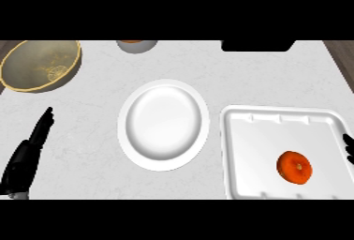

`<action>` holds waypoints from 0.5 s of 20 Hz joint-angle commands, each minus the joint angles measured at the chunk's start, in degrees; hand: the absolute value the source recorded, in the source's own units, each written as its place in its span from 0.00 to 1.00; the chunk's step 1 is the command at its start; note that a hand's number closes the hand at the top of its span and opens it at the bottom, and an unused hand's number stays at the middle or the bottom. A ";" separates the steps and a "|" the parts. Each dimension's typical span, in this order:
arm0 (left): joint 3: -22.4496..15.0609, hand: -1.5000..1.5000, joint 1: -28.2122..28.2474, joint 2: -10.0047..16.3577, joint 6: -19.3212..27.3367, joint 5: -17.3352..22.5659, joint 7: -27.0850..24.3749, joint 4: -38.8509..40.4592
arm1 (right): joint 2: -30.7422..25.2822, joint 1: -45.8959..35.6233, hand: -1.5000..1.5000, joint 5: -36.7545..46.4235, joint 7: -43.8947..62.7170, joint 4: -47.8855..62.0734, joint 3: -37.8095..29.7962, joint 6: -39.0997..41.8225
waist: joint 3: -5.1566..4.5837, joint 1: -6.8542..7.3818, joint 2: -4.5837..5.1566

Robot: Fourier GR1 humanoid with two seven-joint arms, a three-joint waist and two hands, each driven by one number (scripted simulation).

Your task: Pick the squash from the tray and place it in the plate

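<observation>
Squash [295, 167]: orange, near-round, slightly longer up the view, in tray [276, 114]. Left hand [25, 158]: fingers straight, together. Right hand [350, 149]: cannot tell.

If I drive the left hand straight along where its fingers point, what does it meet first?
Probably the tan bowl at the far left: the left hand points away and slightly right, over bare counter toward that bowl's near-right rim. Depth is unclear, so it may just miss.

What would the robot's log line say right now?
squash: in tray | plate: empty | left hand: open, resting at left | right hand: at tray's right edge
</observation>
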 commanded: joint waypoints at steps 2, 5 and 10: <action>3.40 0.50 -0.64 0.78 -3.17 1.12 -1.52 2.52 | 0.07 -4.82 0.00 -1.99 -3.61 9.23 -3.61 8.10 | 0.00 -0.25 -0.04; 1.37 0.50 2.37 -2.72 -0.27 -2.32 -1.75 -1.13 | 4.69 1.16 0.00 3.73 -5.97 4.89 -0.18 7.21 | 0.00 -0.51 -0.13; 2.39 0.50 -0.73 -3.22 -2.67 -3.11 1.09 -0.08 | 7.33 -10.63 0.00 4.77 -1.06 11.96 0.53 11.35 | -0.01 -0.24 -0.04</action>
